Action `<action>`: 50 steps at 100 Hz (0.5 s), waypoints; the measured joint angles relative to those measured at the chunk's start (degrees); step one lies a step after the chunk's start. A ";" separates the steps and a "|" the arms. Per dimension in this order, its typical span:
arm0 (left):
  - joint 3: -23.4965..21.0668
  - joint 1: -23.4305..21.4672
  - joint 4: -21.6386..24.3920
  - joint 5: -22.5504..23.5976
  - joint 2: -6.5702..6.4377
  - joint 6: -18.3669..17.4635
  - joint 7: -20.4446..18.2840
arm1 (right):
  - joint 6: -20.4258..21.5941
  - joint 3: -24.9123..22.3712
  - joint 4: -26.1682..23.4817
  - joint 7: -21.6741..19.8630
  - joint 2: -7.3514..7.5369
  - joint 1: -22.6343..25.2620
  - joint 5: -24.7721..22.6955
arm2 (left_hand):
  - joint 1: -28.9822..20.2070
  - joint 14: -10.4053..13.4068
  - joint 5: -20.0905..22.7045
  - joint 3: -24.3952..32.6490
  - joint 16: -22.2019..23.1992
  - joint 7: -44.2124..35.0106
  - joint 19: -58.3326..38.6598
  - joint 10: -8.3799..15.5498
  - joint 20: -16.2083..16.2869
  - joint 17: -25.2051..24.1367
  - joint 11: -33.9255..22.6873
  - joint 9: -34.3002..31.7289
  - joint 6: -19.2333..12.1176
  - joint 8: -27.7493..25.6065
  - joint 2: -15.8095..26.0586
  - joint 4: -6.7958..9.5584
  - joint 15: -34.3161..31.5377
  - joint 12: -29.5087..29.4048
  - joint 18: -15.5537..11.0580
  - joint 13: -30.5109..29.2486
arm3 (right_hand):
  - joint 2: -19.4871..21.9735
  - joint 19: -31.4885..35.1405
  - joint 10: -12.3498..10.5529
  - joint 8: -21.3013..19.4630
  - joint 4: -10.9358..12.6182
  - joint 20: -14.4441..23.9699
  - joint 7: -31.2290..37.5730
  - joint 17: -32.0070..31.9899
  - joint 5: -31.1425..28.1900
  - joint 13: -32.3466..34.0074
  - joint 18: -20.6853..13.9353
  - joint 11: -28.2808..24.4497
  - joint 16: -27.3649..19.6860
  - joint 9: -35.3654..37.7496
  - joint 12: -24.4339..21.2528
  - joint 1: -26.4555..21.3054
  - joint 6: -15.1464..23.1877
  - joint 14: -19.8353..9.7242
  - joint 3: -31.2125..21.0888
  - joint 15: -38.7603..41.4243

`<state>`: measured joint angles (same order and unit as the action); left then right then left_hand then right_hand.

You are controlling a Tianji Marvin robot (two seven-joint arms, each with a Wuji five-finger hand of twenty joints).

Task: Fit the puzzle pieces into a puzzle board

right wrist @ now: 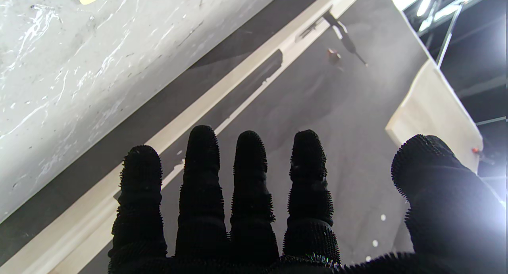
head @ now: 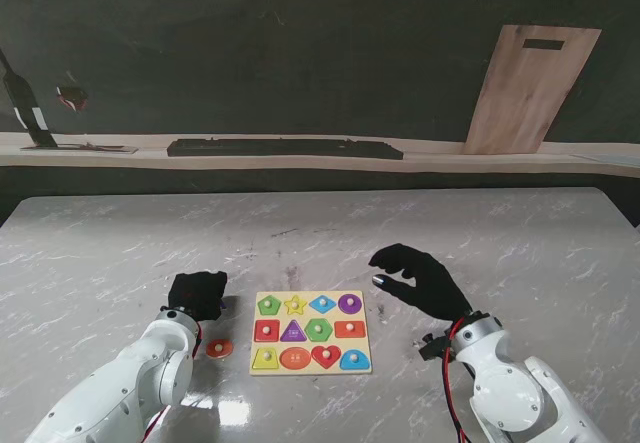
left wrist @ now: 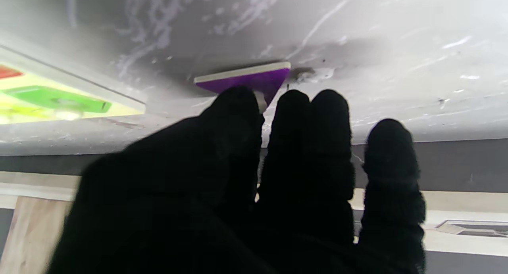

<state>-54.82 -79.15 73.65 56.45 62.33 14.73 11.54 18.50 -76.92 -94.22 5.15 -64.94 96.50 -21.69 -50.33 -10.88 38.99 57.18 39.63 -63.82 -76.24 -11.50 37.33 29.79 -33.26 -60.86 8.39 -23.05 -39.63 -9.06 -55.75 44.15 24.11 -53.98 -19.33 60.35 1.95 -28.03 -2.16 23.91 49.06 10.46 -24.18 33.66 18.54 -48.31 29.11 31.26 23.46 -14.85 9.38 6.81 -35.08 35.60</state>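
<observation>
Both black-gloved hands were seen over the marble table (head: 100, 253); the left hand (head: 196, 293) was lowered onto a purple piece (left wrist: 254, 79) left of the puzzle board (head: 311, 332), whether gripped could not be told; the right hand (head: 420, 278) was held spread, holding nothing; an orange round piece (head: 220, 348) was left beside the board.

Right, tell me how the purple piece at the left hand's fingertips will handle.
The purple piece looks like a flat, rigid slab with a pale edge, so probably stiff and light. Lying flat on the marble table, it likely slides rather than rolls.
</observation>
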 measured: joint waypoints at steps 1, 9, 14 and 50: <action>-0.04 -0.05 0.12 0.07 -0.01 -0.07 0.00 | 0.00 0.01 0.00 0.00 0.00 0.00 0.00 | 0.00 0.00 0.00 0.01 0.00 -0.05 0.00 0.00 0.00 0.00 -0.04 0.00 0.00 0.00 -0.27 0.00 -0.01 0.09 0.00 0.00 | 0.00 0.00 0.00 0.00 0.00 0.00 0.00 0.00 0.00 0.00 0.00 0.00 0.00 0.00 0.00 0.00 0.00 0.00 0.00 0.00; -0.22 -0.32 1.22 0.57 -0.09 -0.72 -0.06 | -0.01 0.02 -0.01 0.00 0.00 0.00 0.01 | 0.63 0.00 0.00 0.04 0.02 -0.70 -0.06 0.00 0.00 0.02 -0.76 -0.01 -0.01 0.00 -0.38 0.00 -0.78 0.46 0.00 -0.01 | 0.00 0.00 0.00 0.00 0.00 0.00 0.00 0.00 0.00 0.00 0.00 0.00 0.00 0.00 0.00 0.00 0.02 0.00 0.00 0.00; -0.22 -0.33 1.80 0.93 -0.14 -1.22 -0.23 | -0.01 0.03 -0.01 0.00 0.00 0.00 0.01 | 1.42 0.00 0.00 1.45 0.05 -1.14 -0.43 0.00 0.00 0.02 -1.35 -0.01 -0.01 0.00 -0.42 0.00 -1.38 0.64 0.00 -0.02 | 0.00 0.00 0.00 0.00 0.00 0.00 0.00 0.00 0.00 0.00 0.00 0.00 0.00 0.00 0.00 0.00 0.07 0.00 0.00 0.00; 2.83 1.20 5.55 -2.11 -0.09 -1.84 -2.21 | -0.02 0.03 -0.01 -0.05 0.00 -0.01 0.18 | 3.67 -0.03 -0.02 6.60 0.57 -3.44 -2.96 0.00 0.04 0.41 -5.48 -0.06 0.27 0.00 -2.36 1.29 -4.85 2.58 0.00 -0.58 | 0.06 0.00 0.00 0.00 0.02 0.00 0.00 0.00 0.00 0.00 0.00 0.00 0.00 0.00 0.00 -0.61 0.48 0.00 0.02 0.00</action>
<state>-51.99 -77.95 79.20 54.35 62.24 12.89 9.33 18.48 -76.88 -94.24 5.10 -64.95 96.49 -21.51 -46.66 -10.91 38.97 63.77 40.21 -67.26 -79.20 -11.50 37.37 30.20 -38.74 -60.92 8.66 -23.05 -41.98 -7.77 -60.60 46.73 24.10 -54.57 -19.26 60.35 1.95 -28.03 -2.14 23.91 49.06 10.46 -24.18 33.66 18.54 -48.31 29.11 31.26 23.46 -15.46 9.86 6.81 -35.06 35.60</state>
